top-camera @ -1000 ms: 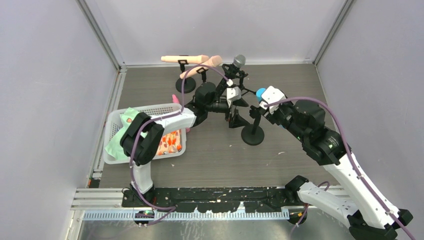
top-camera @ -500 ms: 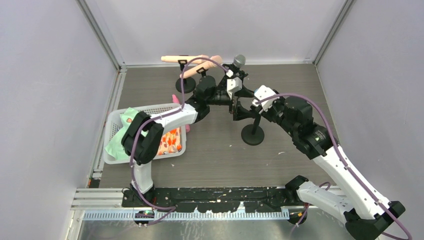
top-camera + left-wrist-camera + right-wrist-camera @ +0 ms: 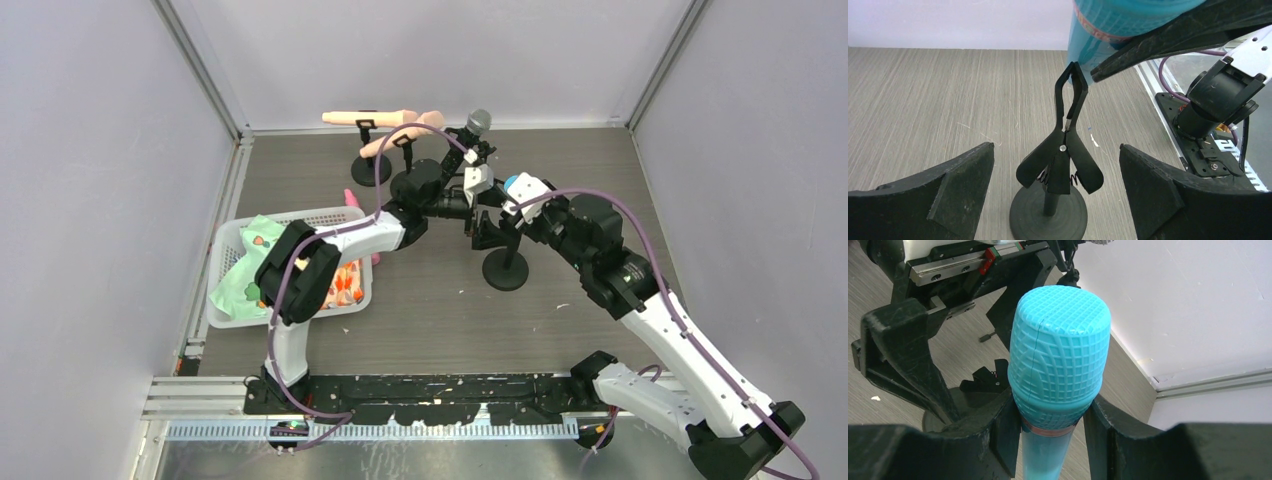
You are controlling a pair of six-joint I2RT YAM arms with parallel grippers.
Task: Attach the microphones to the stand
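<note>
Blue microphone (image 3: 1058, 355), clamped in your right gripper (image 3: 1050, 432), hovers at the empty clip (image 3: 1062, 150). Your left gripper (image 3: 1055, 187) gapes wide around its levers, so you likely squeeze them next.

The microphone (image 3: 1118, 22) in the right hand (image 3: 1050, 420) sits just above the stand's clip (image 3: 1062, 147).
</note>
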